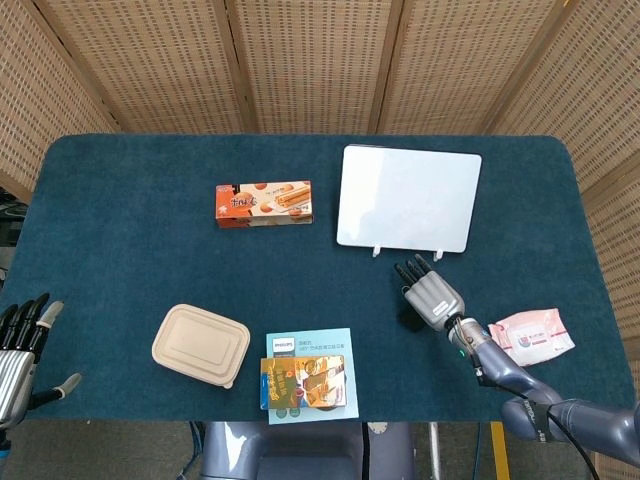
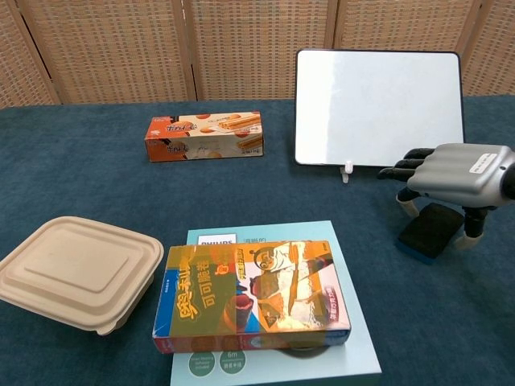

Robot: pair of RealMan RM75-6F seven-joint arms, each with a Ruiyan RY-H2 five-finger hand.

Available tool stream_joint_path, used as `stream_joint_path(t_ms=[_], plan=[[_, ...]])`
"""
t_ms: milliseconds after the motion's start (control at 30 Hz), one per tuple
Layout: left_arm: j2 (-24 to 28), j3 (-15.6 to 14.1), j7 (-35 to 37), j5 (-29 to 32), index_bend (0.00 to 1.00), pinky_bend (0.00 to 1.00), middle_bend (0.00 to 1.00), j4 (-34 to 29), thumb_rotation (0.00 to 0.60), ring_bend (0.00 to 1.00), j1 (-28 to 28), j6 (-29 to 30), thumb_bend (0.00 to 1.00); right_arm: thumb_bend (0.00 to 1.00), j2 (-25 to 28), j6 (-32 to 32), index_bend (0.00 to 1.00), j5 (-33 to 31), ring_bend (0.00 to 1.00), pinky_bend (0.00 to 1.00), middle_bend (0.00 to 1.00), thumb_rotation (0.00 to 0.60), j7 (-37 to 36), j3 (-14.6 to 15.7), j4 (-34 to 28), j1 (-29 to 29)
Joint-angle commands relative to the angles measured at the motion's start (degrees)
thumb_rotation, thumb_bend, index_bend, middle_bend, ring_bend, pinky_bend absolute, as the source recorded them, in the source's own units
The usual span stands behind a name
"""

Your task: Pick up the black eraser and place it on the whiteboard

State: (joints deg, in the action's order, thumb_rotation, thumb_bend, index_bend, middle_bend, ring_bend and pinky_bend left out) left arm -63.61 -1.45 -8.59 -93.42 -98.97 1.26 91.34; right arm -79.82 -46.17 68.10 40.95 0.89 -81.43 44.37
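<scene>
the flat black eraser with a blue edge (image 2: 430, 232) lies on the dark teal table cloth (image 1: 130, 250) just in front of the white rectangular whiteboard (image 1: 408, 198) — the grey right hand (image 2: 453, 172) hovers over it, fingers spread, grasping nothing. the left hand (image 1: 18, 350) sits far off to the whiteboard's left — released.

A staged robot test area, more lab than home: a desk (image 1: 120, 200) covered in dark teal cloth stands in front of woven wicker screens (image 1: 310, 60), and in front of the desk's near edge, bare grey floor with a yellow stripe (image 1: 497, 450) shows.
</scene>
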Motion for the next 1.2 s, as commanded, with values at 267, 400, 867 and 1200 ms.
stream_joint_path(t_ms=[267,400,867,1200], plan=[[0.1,0.0,0.0,-0.1,0.0,0.0,0.0,-0.1,0.6,0.0,0.0,0.1,0.0,0.08,-0.3,-1.0,0.47,1.5,0.0,0.0,0.0,0.6,-1.5,0.3,0.8,-0.4],[0.1,-0.1,0.0,-0.1,0.0,0.0,0.0,0.0,0.6,0.0,0.0,0.1,0.0,0.09,-0.4,-1.2,0.49,1.9,0.0,0.0,0.0,0.6,-2.1,0.4,1.2,-0.7],[0.0,0.0,0.0,-0.1,0.0,0.0,0.0,0.0,0.6,0.0,0.0,0.1,0.0,0.1,-0.8,-2.0,0.56,3.5,0.0,0.0,0.01,0.6,-3.3,0.7,2.1,-1.2],[0.1,0.0,0.1,-0.2,0.0,0.0,0.0,0.0,0.6,0.0,0.1,0.3,0.0,0.1,0.2,-3.7,0.59,4.8,0.0,0.0,0.03,0.6,-4.0,0.0,1.7,-1.6]])
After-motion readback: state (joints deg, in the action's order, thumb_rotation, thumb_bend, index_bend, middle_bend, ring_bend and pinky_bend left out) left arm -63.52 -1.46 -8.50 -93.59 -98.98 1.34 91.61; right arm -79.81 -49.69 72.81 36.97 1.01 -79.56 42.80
